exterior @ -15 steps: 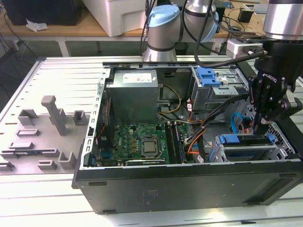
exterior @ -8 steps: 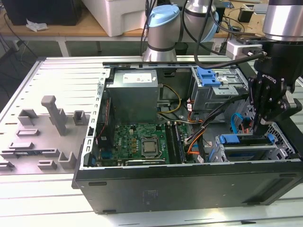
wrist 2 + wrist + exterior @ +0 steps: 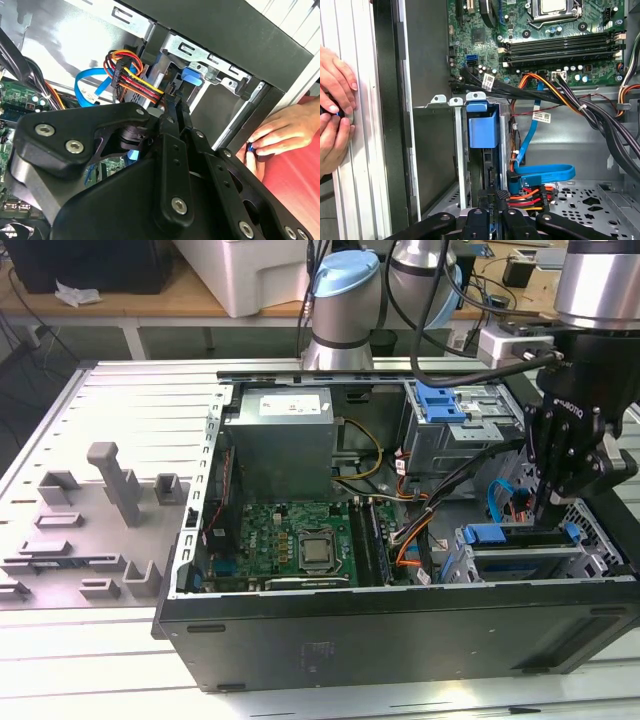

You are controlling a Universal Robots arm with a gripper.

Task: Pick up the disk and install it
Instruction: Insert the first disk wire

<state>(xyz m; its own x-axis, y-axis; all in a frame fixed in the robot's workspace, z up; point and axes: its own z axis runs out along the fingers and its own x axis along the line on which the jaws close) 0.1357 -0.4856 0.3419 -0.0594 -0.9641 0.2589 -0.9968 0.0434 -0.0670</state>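
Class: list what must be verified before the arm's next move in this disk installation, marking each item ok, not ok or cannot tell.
1. Arm position: gripper over the drive cage: ok.
2. Seating: disk fully down in the cage: cannot tell.
3. Clearance: power cables right beside the gripper: not ok.
4. Routing: blue data cable lies beside the cage, off the slot: ok.
5. Safety: person's hands outside the case: ok.

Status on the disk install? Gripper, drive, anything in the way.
Black gripper at grey metal drive cage. Blue-framed metal disk edge-on in cage slot. Red-orange cable bundle beside gripper; person's hands at case edge.
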